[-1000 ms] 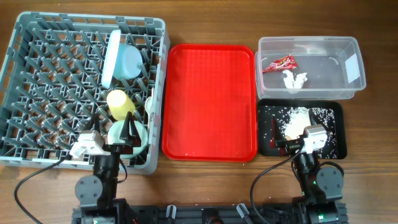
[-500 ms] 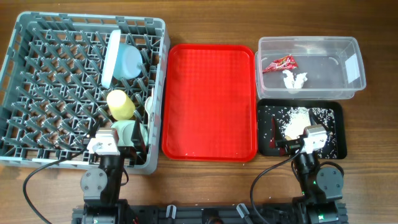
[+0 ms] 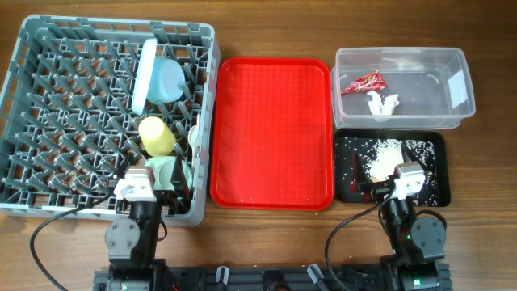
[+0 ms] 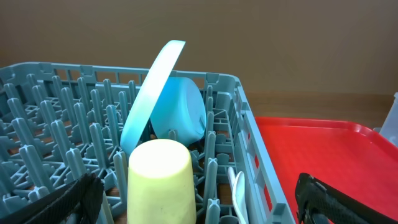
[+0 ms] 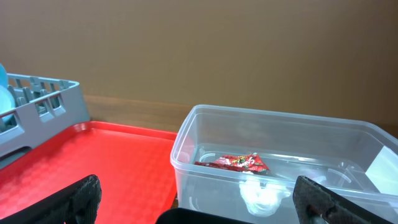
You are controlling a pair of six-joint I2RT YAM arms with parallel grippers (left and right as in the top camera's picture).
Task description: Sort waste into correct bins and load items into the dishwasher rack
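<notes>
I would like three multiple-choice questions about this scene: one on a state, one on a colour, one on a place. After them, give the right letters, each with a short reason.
1. The light blue plate in the dishwasher rack stands:
A. flat on the pegs
B. on its edge, tilted
C. face down over the cup

2. The cup in the dishwasher rack is:
A. yellow
B. red
C. black

3. The red wrapper lies:
A. in the dishwasher rack
B. in the clear tub
C. inside the cup

Answers:
1 B, because the left wrist view shows the plate raised on its edge and slanting between the pegs.
2 A, because both the overhead and the left wrist views show it pale yellow.
3 B, because the overhead and right wrist views show it on the floor of the tub.
</notes>
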